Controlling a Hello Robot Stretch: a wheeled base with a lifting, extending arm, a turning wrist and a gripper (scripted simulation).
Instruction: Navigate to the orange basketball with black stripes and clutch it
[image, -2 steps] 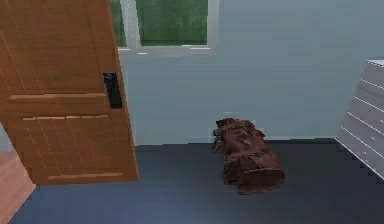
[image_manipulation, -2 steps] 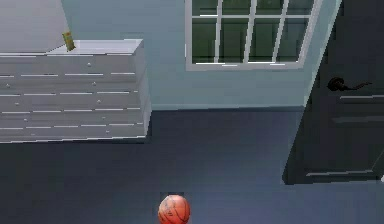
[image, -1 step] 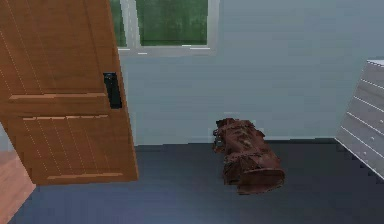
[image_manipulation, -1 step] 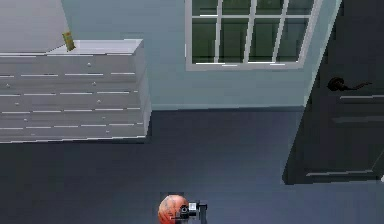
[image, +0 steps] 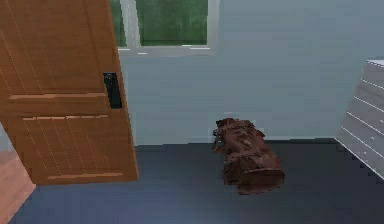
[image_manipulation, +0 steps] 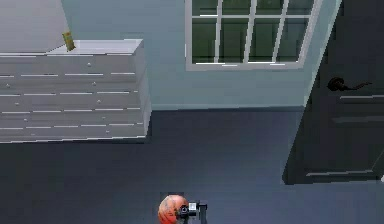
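Observation:
An orange-pink ball (image_manipulation: 171, 210) sits at the bottom edge of the arm side view, just left of the middle, over dark floor. Directly to its right is my gripper (image_manipulation: 188, 210), a small dark body with a white marker square (image_manipulation: 201, 207) beside it. The ball is at the gripper's far end. Because I cannot see if the ball is clear of the floor, I cannot tell whether the gripper holds it.
The forward view has an open wooden door (image: 62, 90) at left, a lumpy brown thing (image: 248, 155) on the floor ahead and a white dresser (image: 366, 115) at right. The arm side view has a white dresser (image_manipulation: 70, 92), a window (image_manipulation: 253, 32) and a dark door (image_manipulation: 345, 100).

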